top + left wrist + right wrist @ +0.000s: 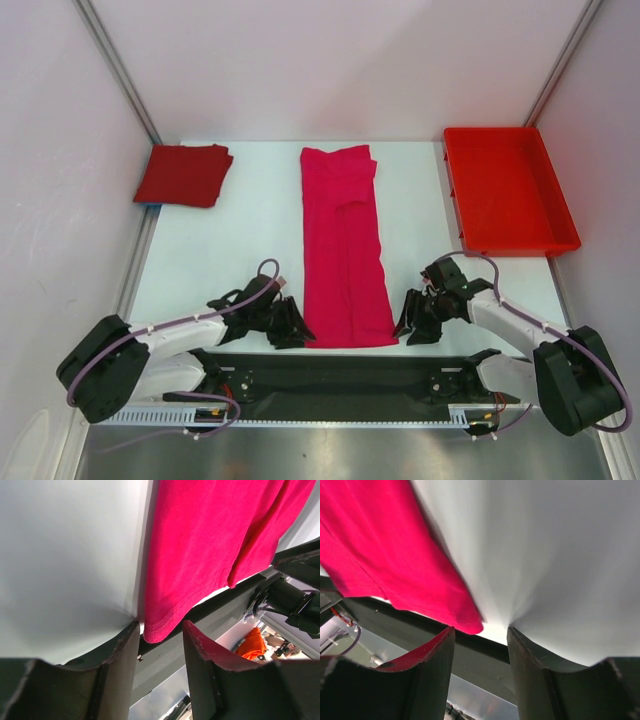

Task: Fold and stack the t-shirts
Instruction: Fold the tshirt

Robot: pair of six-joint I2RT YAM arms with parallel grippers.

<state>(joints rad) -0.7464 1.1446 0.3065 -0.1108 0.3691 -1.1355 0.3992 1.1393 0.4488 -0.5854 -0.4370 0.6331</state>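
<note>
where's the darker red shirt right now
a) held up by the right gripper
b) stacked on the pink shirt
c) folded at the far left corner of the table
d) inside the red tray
c: the darker red shirt lies folded at the far left corner of the table, apart from the pink shirt in the middle and the red tray at the far right.

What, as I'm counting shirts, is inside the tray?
In the tray only its bare red floor shows, with nothing in it. The pink shirt and the red shirt lie outside it. Nothing covers its inside.
</note>
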